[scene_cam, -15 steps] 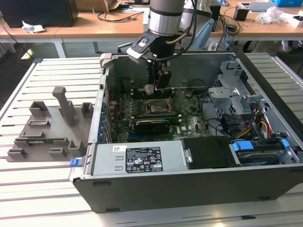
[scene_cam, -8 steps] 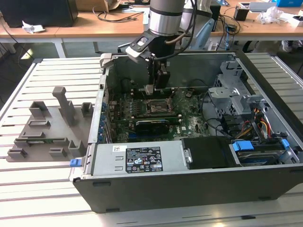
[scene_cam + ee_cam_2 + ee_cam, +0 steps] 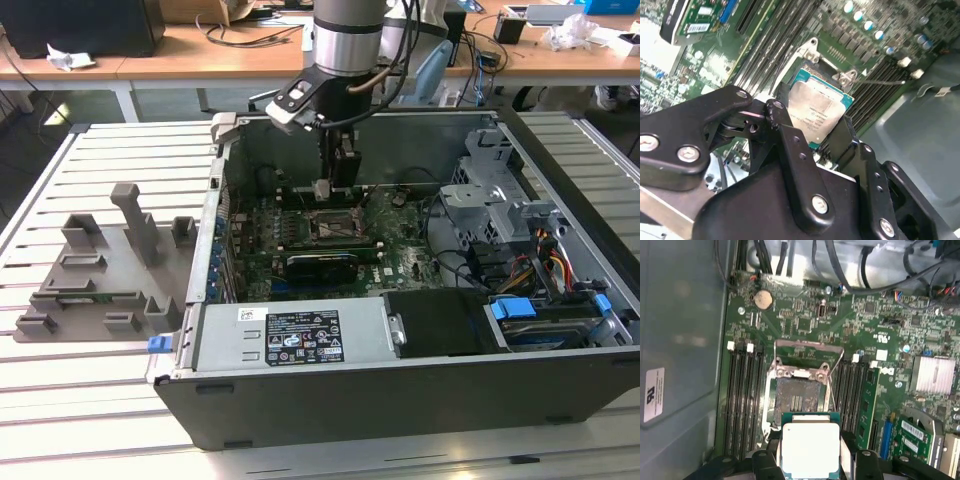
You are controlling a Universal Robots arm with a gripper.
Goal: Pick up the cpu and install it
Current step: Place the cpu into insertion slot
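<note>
Silver-topped cpu [image 3: 811, 449] pinched in gripper [image 3: 322, 186], clamped snug on its sides, hovering over edge of open socket [image 3: 796, 399]. Mid-install, not seated yet; needs squaring up before lowering.

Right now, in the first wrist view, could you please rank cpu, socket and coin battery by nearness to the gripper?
1. cpu, held in the gripper.
2. socket, empty, just beyond the cpu.
3. coin battery, farthest, well past the socket.

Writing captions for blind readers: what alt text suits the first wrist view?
The gripper holds the cpu, silver top facing the camera, close to the empty socket on the green motherboard. Dark memory slots run along both sides of the socket.
</note>
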